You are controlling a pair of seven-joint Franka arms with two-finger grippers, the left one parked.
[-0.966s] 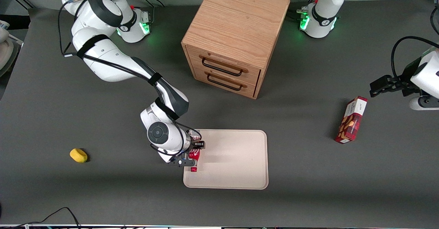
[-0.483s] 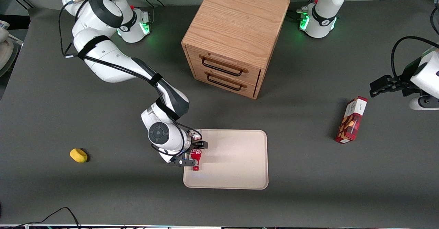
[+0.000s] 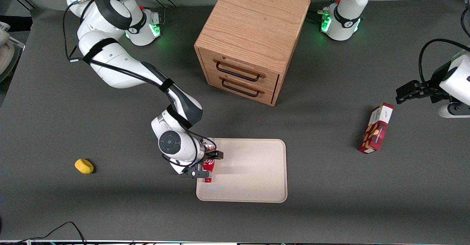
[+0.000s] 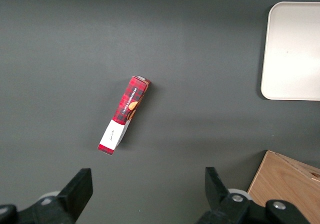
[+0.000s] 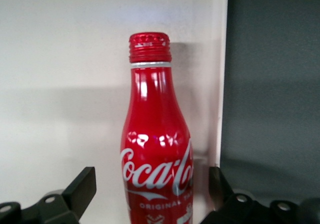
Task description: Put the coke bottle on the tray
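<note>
The coke bottle [image 3: 208, 168] is red with white script and lies flat on the cream tray [image 3: 253, 171], close to the tray's rim at the working arm's end, its capped neck pointing toward the front camera. My right gripper [image 3: 206, 164] hovers over it, open, one finger on each side of the bottle's body with a small gap on both sides. In the right wrist view the bottle [image 5: 156, 149] lies on the tray [image 5: 60, 59] between my gripper's [image 5: 150, 194] dark fingertips [image 5: 82, 189], beside the raised rim.
A wooden two-drawer cabinet [image 3: 249, 39] stands farther from the front camera than the tray. A red snack box [image 3: 376, 128] lies toward the parked arm's end, also in the left wrist view [image 4: 123, 115]. A yellow lump [image 3: 84, 166] lies toward the working arm's end.
The gripper has risen only slightly over the tray's edge; the bottle lies about where it did a second ago.
</note>
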